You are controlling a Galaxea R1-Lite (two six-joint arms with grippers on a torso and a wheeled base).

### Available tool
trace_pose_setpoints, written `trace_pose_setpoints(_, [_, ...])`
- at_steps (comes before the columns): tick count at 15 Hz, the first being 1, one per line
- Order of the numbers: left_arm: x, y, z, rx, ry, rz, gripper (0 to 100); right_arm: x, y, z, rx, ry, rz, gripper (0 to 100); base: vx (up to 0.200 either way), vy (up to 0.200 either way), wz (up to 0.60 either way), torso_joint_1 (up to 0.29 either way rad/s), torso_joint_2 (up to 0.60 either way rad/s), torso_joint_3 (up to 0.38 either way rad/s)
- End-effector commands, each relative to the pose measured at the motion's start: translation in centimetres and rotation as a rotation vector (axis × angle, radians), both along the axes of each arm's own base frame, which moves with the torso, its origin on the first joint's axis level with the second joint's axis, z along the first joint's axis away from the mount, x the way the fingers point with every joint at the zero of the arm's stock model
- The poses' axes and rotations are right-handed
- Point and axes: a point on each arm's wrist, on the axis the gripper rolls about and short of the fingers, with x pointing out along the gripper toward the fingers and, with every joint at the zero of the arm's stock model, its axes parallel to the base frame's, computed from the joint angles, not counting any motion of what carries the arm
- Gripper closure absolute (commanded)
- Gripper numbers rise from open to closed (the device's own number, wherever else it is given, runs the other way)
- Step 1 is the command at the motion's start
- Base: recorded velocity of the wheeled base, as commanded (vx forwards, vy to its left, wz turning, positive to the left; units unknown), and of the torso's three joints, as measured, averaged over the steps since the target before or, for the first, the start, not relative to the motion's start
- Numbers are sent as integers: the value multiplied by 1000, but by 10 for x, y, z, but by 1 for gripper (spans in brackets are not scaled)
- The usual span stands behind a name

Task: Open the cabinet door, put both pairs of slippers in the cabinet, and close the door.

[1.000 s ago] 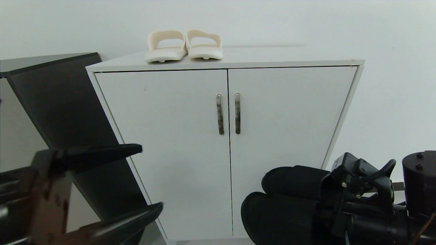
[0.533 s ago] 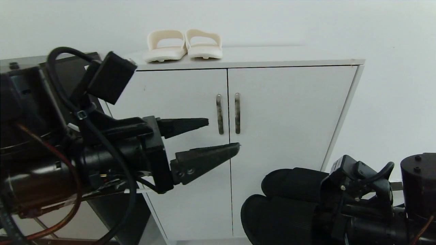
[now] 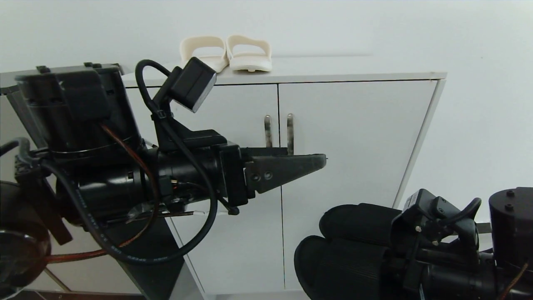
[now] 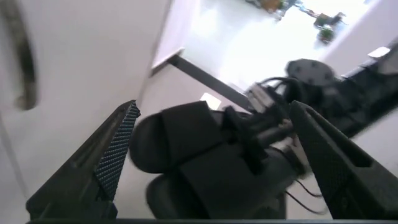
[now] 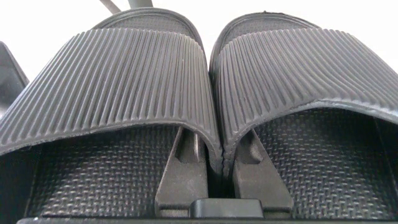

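A white cabinet (image 3: 354,125) stands before me with both doors shut and two metal handles (image 3: 290,133) at the centre seam. A cream pair of slippers (image 3: 227,52) rests on its top. My left gripper (image 3: 320,158) is open, its tips just in front of the handles' lower ends. In the left wrist view, the left gripper (image 4: 213,106) has nothing between its fingers, and one handle (image 4: 18,56) lies off to one side. My right gripper (image 5: 219,165) is shut on the inner walls of a black pair of slippers (image 3: 345,250), held low before the right door.
A dark slanted shelf unit (image 3: 154,271) stands against the cabinet's left side. A plain white wall (image 3: 479,104) runs behind and to the right of the cabinet, with free room there.
My left arm has risen from the lower left and stretched rightward, bringing its open fingers up to the door handles. The right arm and the black slippers have stayed put.
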Motion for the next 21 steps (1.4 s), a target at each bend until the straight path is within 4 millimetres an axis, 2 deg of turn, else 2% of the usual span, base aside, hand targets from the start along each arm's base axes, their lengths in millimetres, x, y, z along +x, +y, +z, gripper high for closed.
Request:
trace_pose_setpoints(1, [7, -5, -8, 18, 19, 38, 0, 0, 1, -1, -4, 4, 1, 100, 0, 0, 0, 0, 0, 0])
trace_pose_setpoints(5, [13, -20, -5, 9, 6, 98, 0, 2, 2, -4, -12, 10, 0, 100, 0, 0, 0, 0, 0, 0])
trace_pose_setpoints(10, [42, -35, -8, 44, -48, 179, 0, 3, 3, -6, -17, 16, 0, 100, 0, 0, 0, 0, 0, 0])
trace_pose_setpoints(13, [48, -33, -11, 51, -44, 198, 0, 3, 3, -6, -17, 16, 0, 100, 0, 0, 0, 0, 0, 0])
trace_pose_setpoints(18, [62, -18, -12, 55, -39, 261, 0, 3, 3, -6, -14, 10, 1, 100, 0, 0, 0, 0, 0, 0])
trace_pose_setpoints(21, [71, -21, -19, 65, -23, 270, 0, 4, 3, -7, -17, 14, 1, 100, 0, 0, 0, 0, 0, 0])
